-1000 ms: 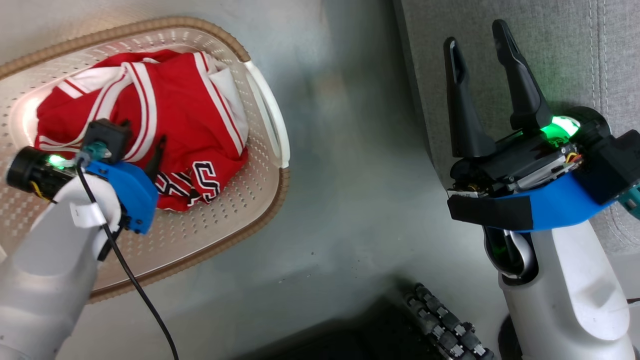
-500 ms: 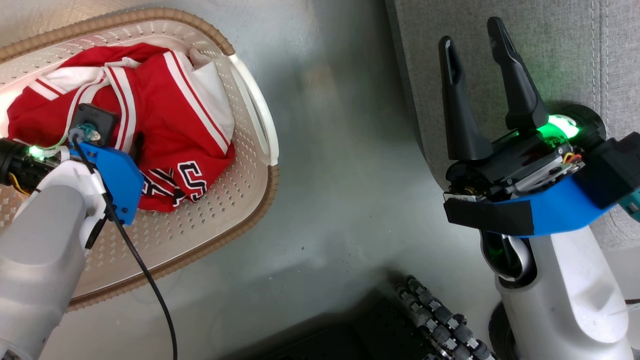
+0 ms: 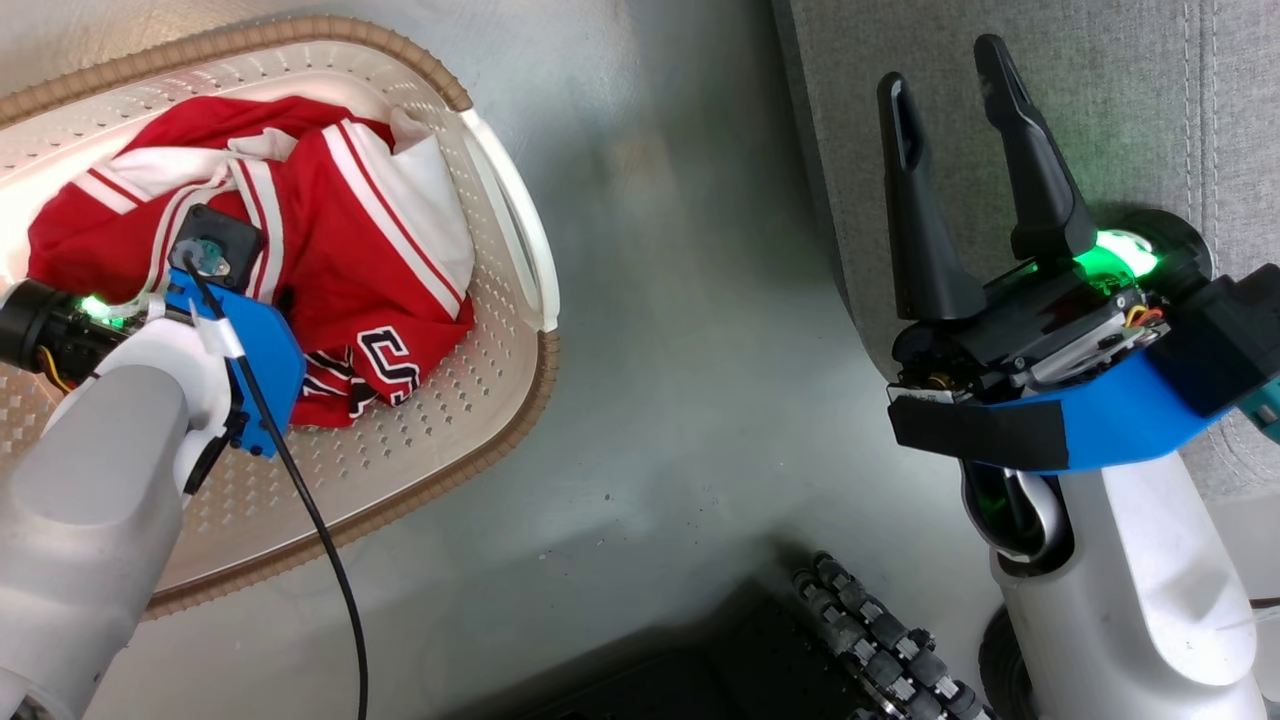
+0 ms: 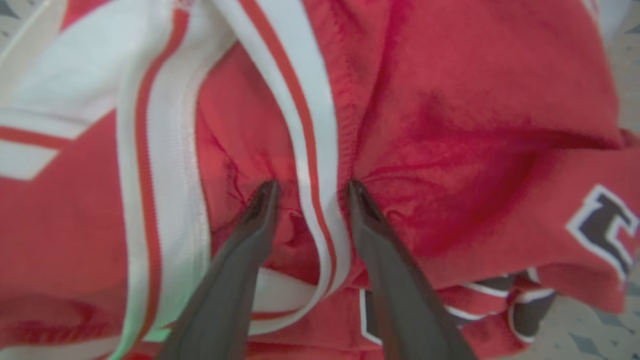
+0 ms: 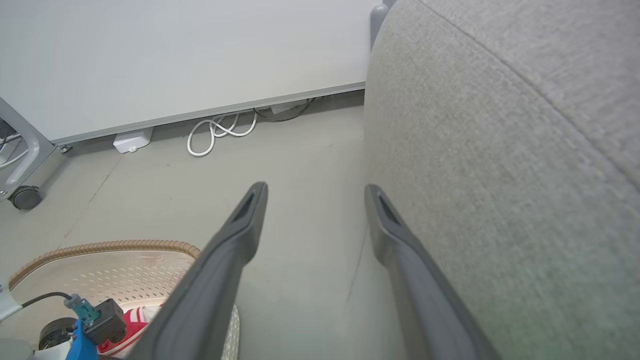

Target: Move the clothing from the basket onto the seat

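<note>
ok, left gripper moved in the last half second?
Yes, slightly: in the head view the left gripper shifted right, toward the basket's white handle.

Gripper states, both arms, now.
Left gripper: open, tips pressed into the clothing astride a striped fold, not clamped.
Right gripper: open, empty, by the seat.

Looked more like a lab than a home. It had bare floor (image 5: 300,150), loose white cable (image 5: 220,131), a caster (image 5: 24,197), one seat (image 5: 500,175).

Overhead head; wristcams low; common basket (image 3: 440,420)
</note>
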### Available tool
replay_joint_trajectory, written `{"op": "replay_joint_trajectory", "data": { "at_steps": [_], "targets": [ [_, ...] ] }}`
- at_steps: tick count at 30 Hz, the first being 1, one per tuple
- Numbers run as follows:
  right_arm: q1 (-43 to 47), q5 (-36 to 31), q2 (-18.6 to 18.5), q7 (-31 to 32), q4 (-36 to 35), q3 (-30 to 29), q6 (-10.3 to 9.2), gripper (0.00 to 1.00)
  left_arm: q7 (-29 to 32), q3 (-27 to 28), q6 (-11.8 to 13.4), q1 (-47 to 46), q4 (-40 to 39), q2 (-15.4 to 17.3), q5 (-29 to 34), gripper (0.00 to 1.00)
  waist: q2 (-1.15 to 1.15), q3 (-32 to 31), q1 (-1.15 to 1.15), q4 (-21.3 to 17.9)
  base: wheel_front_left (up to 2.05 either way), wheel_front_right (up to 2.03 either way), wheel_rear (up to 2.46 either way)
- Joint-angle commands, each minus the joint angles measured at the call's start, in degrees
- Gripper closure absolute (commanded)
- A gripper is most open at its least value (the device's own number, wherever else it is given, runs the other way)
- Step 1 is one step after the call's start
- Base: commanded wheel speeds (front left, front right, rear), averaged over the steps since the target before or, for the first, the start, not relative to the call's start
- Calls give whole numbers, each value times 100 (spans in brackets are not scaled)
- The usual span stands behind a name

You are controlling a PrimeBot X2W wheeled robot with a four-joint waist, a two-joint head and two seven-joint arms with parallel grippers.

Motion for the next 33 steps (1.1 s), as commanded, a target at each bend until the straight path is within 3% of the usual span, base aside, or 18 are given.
{"op": "replay_joint_trajectory", "data": {
  "at_steps": [1,2,21,33],
  "targets": [
    [36,39,-14,12,97,-69,-7,0,75,-64,-42,21,31,9,-16,87,-1,0,0,2,0,0,0],
    [37,38,-14,11,97,-71,-7,0,85,-74,-42,7,16,18,-19,100,-1,-1,0,3,0,0,0],
    [-20,-103,-20,9,85,-145,-8,0,-66,-78,-30,-32,-152,-20,-184,100,-1,-173,0,135,0,0,0],
    [66,-372,-13,8,204,-288,-5,0,-511,-80,-39,248,126,-447,-388,100,-1,-1017,0,367,0,0,0]
  ]
}}
